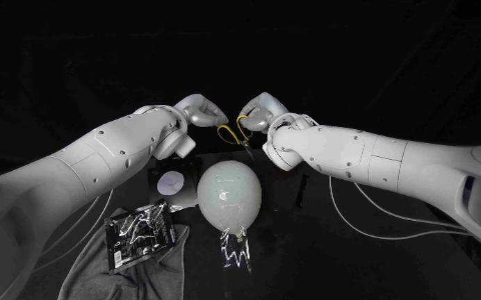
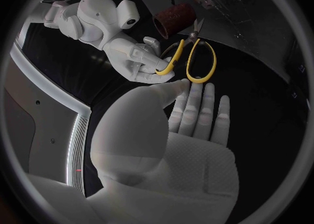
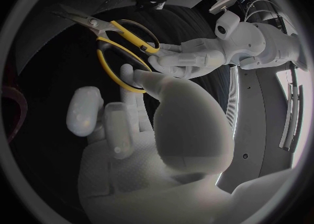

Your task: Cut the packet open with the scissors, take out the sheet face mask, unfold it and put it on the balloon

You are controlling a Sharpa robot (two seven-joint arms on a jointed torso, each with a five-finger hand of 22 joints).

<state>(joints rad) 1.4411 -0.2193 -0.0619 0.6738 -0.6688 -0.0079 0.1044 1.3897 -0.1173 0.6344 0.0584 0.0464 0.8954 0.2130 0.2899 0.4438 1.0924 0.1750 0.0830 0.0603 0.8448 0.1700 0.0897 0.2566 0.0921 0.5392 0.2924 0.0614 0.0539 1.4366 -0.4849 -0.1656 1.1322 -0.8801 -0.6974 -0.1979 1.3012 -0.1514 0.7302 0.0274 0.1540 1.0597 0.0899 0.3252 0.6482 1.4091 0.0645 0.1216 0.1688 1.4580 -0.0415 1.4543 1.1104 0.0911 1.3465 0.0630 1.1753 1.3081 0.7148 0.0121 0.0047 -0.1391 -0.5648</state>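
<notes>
The packet lies flat on a grey cloth at about 7 o'clock from the balloon, still sealed as far as can be seen. It looks thin, glossy and light, so it is likely to be slippery and to flop. A firm pinch low on one side edge would probably leave the top strip free for the blades.

The left hand is raised above the table, at 11 o'clock from the balloon. In the left wrist view its fingers lie straight, with their tips at the end of one yellow loop. Whether they pinch that loop or only touch it cannot be told.

The scissors hang between the two hands at 12 o'clock from the balloon, handles up and blades pointing down towards it. They are stiff, with smooth plastic loops. The loops are the place to hold, and a finger through a loop should stop them swivelling.

The balloon sits mid-table, pale and egg-shaped. It is presumably very light, inclined to roll, and easily burst by those points.

The right hand, at 1 o'clock from the balloon, grips the other yellow loop. The left wrist view shows its fingers closed round that loop.
</notes>
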